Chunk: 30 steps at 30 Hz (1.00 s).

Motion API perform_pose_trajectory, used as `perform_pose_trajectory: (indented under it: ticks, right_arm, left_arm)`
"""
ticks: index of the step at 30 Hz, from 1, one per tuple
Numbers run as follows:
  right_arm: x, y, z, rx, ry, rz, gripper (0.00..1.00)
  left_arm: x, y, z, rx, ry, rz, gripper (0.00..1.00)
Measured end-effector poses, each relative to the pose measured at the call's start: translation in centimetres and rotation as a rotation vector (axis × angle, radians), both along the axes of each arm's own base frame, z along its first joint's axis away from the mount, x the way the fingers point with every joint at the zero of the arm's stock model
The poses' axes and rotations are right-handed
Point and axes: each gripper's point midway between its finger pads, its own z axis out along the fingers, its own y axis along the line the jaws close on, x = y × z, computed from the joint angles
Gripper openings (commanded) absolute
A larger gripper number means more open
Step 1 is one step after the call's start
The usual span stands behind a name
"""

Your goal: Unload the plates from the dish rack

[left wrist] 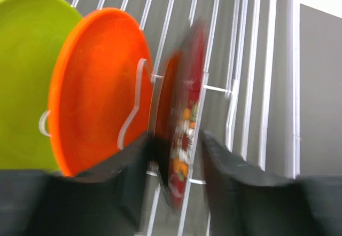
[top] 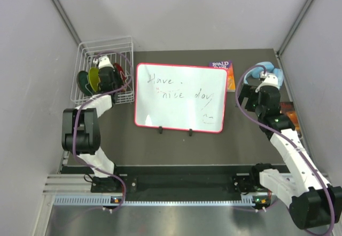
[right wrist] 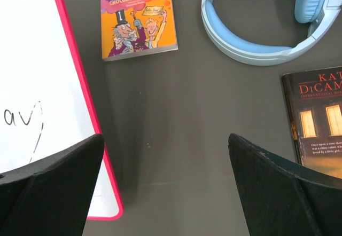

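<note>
Far left, at the table's back corner: the dish rack (top: 101, 52), white wire with tall sides. The left wrist view shows 3 plates in it, standing on edge in a row, rims up. There's the lime-yellow plate (left wrist: 26, 76), the orange plate (left wrist: 101, 86), then the dark red plate (left wrist: 184, 134) with flower marks, nearly edge-on and leaning slightly. The left gripper (left wrist: 175, 140) straddles the red one, 1 finger each side. It's blurred, so I can't tell if it's clamped. Over right, the right gripper (right wrist: 165, 140) hangs spread wide above the dark table (right wrist: 176, 86), grasping nothing.
</note>
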Motion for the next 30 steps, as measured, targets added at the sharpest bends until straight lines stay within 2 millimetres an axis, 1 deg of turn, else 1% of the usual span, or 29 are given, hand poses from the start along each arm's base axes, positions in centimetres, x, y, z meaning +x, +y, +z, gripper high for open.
perform_pose_trajectory:
  ticks: [2, 3, 5, 7, 10, 14, 17, 23, 26, 30]
  right_arm:
    - [0.1, 0.0, -0.2, -0.002, 0.007, 0.0, 0.98]
    - [0.1, 0.0, -0.2, -0.003, 0.008, 0.0, 0.98]
    - [0.1, 0.0, -0.2, -0.006, 0.008, 0.001, 0.98]
    - [0.1, 0.0, -0.2, -0.006, 0.007, 0.001, 0.98]
    - [0.1, 0.0, -0.2, -0.005, 0.007, 0.001, 0.98]
    - [0.1, 0.0, -0.2, -0.005, 0.008, 0.001, 0.99]
    - [0.1, 0.0, -0.2, -0.005, 0.008, 0.001, 1.0]
    - [0.1, -0.1, -0.3, -0.007, 0.008, -0.003, 1.0]
    - [-0.1, -0.2, -0.2, -0.01, 0.01, -0.008, 1.0]
    - [-0.3, -0.4, 0.0, -0.013, 0.003, -0.014, 1.0]
  left_arm:
    - [0.1, 0.3, -0.2, 0.008, 0.001, 0.011, 0.27]
    - [0.1, 0.5, -0.3, 0.012, 0.0, 0.019, 0.19]
    - [0.1, 0.8, -0.2, 0.029, 0.002, 0.027, 0.07]
    - [-0.1, 1.5, -0.4, 0.05, 0.012, 0.047, 0.0]
    - [-0.1, 2.0, -0.3, 0.074, 0.007, 0.065, 0.0]
    - [-0.2, 1.5, -0.3, 0.107, 0.006, 0.062, 0.0]
    - [-0.5, 0.7, -0.1, 0.183, 0.015, 0.07, 0.0]
    - [-1.2, -1.2, 1.5, 0.388, 0.016, 0.112, 0.0]
    - [-1.4, -1.4, 2.7, 0.452, -0.004, 0.154, 0.0]
    - [-1.9, -1.3, 4.2, 0.485, -0.025, 0.187, 0.0]
